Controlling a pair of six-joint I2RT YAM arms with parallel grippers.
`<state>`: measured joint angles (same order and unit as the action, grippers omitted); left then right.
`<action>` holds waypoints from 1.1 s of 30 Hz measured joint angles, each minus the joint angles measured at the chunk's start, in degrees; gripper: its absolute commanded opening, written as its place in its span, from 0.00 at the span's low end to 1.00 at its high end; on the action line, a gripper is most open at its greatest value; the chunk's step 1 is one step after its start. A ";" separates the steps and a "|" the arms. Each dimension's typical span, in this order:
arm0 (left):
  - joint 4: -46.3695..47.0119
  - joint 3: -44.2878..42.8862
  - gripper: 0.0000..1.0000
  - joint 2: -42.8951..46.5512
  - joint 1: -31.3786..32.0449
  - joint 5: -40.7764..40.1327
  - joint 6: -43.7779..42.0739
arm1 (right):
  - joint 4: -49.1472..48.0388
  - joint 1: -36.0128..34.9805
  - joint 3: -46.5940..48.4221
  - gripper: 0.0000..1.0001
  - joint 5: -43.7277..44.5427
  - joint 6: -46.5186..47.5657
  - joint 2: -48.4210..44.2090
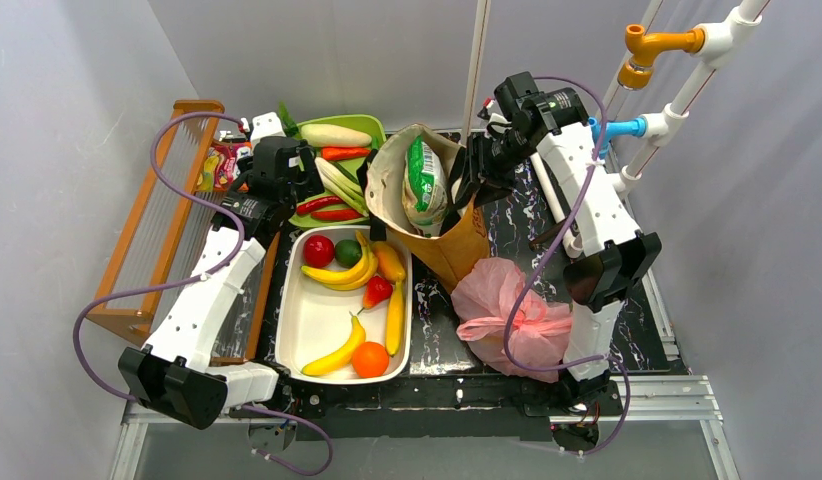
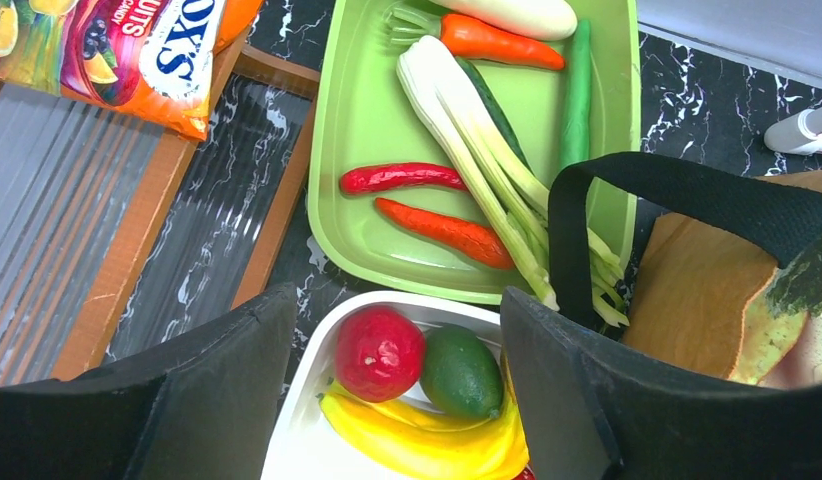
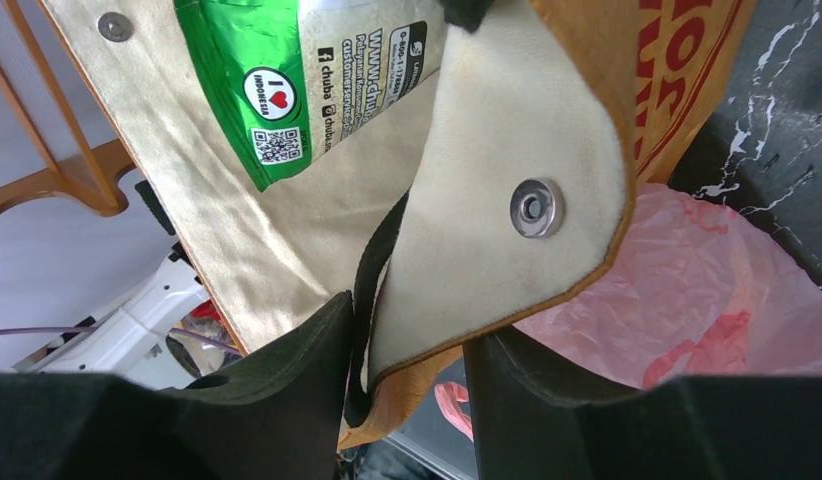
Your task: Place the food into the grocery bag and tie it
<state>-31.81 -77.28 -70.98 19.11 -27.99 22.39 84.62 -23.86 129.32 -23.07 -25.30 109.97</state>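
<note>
Right gripper (image 3: pixel 407 330) had its fingers (image 3: pixel 237 400) either side of a flap on the brown paper bag (image 3: pixel 507 150), and I couldn't say if it was pinching it. Left gripper (image 2: pixel 397 300) hung by the left edge of the green tray, jaws spread wide with nothing in them. Pink grocery bag (image 1: pixel 512 315) sat just beside that paper bag.

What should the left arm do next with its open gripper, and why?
Probably move the left gripper left to the candy packet and close. Its jaws stand open and empty by the green tray's left edge, and that packet lies on the wooden rack, not in the thin pink plastic bag.
</note>
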 measured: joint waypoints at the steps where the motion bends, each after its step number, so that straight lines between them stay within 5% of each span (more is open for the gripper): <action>1: 0.00 0.00 0.73 0.00 0.00 0.15 0.15 | 0.15 -0.15 0.76 0.52 0.55 0.04 0.15; 11: 0.00 0.00 0.73 0.00 0.00 1.20 0.81 | 1.05 -3.43 3.30 0.46 5.51 0.09 0.26; 16: -0.04 0.04 0.68 0.00 0.00 -0.24 0.72 | 1.01 -5.95 2.43 0.28 6.84 0.22 0.09; 20: -0.68 0.04 0.68 0.00 0.00 -3.56 0.68 | 1.03 -8.83 -0.42 0.01 7.54 0.22 -0.52; 33: -0.98 -3.43 0.70 -9.55 -6.86 -12.72 -2.73 | 0.48 -10.82 -5.33 0.01 7.96 0.22 -3.45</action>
<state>-32.80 -80.71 -80.53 12.25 -40.71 19.66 85.10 -34.68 123.98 -15.11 -25.08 106.52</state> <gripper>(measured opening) 0.699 0.056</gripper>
